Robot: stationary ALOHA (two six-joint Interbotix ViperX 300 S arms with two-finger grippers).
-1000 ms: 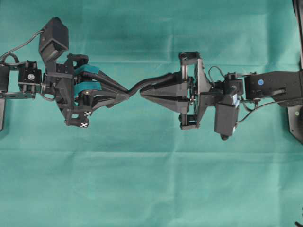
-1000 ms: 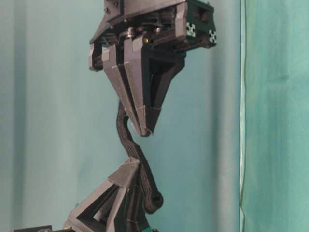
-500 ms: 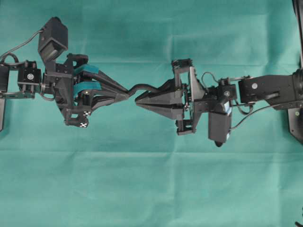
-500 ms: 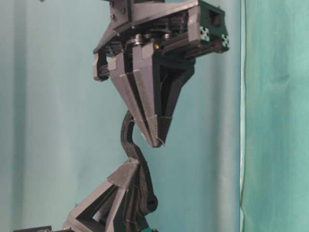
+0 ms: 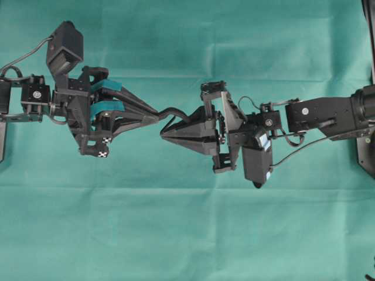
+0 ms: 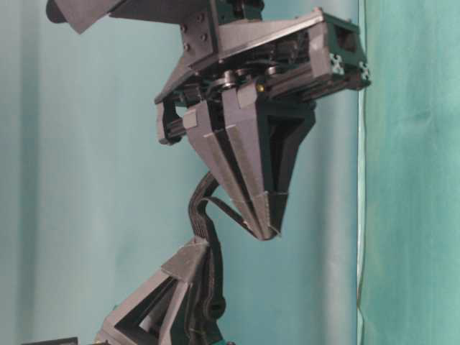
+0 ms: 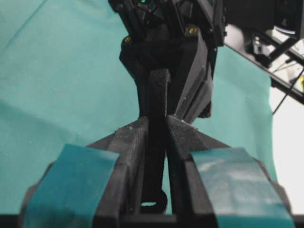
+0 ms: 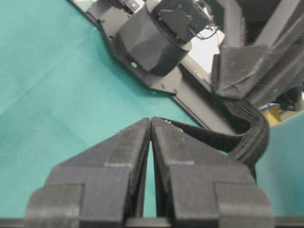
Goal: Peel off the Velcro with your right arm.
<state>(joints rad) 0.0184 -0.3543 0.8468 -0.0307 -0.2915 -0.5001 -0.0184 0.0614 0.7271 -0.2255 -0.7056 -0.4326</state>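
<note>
The Velcro (image 5: 174, 111) is a black strap bent into a loop between the two grippers. My left gripper (image 5: 157, 117), with teal pads, is shut on the strap's thick part; in the left wrist view the Velcro (image 7: 159, 90) runs between the fingers (image 7: 130, 142) and its rounded knob end sits near the palm. The right arm's gripper (image 5: 163, 133) is shut, pinching a thin layer of the Velcro (image 8: 213, 135) at its tips (image 8: 151, 121). At table level this thin strip (image 6: 226, 213) stretches from the strap to the right gripper (image 6: 264, 233), above the left gripper (image 6: 195, 251).
Green cloth (image 5: 187, 234) covers the table under both arms. The right arm's base (image 5: 366, 146) stands at the right edge, and the left arm's mount (image 5: 6, 111) at the left edge. A pale vertical seam (image 6: 361, 180) shows in the table-level backdrop.
The right gripper has moved left and toward the near side, close beside the left gripper's tips. The Velcro has buckled into a tighter loop, with a thin layer pulled away from it.
</note>
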